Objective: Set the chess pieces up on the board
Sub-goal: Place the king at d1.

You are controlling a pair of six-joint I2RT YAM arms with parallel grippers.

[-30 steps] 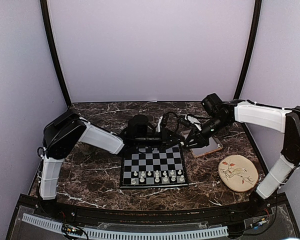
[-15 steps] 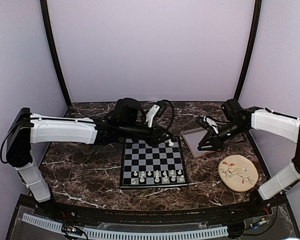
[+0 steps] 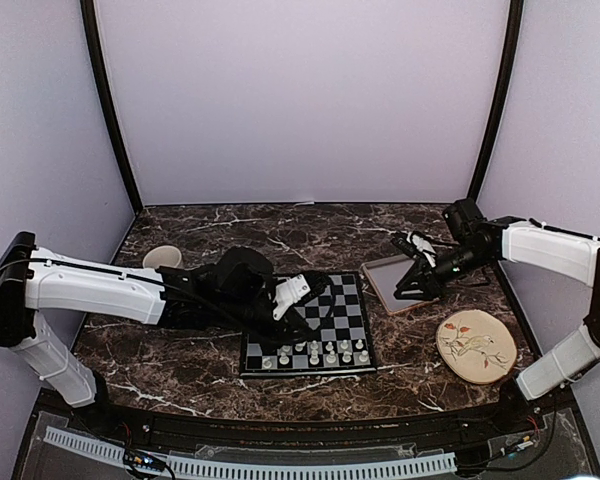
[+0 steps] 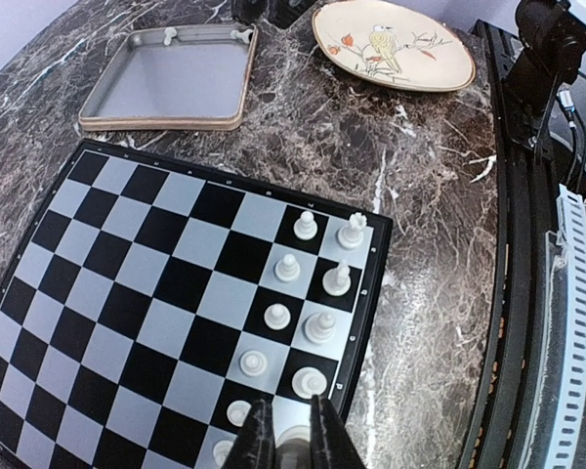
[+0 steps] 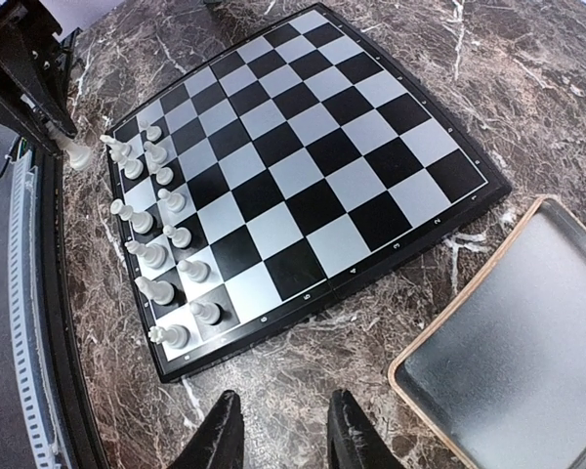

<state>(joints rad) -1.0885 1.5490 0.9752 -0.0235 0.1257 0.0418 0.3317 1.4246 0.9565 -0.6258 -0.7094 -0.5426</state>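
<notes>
**A:** Your left gripper (image 4: 291,442) has its fingers pinched on one cream piece (image 5: 78,153). It is held well above the 6 o'clock edge of the board (image 4: 146,293).

**B:** You can check that pinch in the left wrist view, where the two dark fingers press on the piece's sides. Its base does not touch a square.

**A:** The other pieces (image 4: 276,316) stand upright in two rows along that same 6 o'clock edge, one to a square. The rows run from the board's 5 o'clock corner toward your left gripper.

**B:** Your right gripper (image 5: 283,435) is partly open, with nothing between its fingers. It hovers over the marble table (image 3: 180,350) at 2 o'clock from the board, close by the near corner of the tray (image 5: 527,362).

**A:** That tray lies flat at 2 o'clock from the board. It sits just beside the board's corner, with a strip of marble between them.

**B:** You also have the plate (image 3: 475,345) with its bird drawing at 4 o'clock, well apart from the board. The cup (image 3: 162,258) stands at 10 o'clock, beyond your left arm.
</notes>
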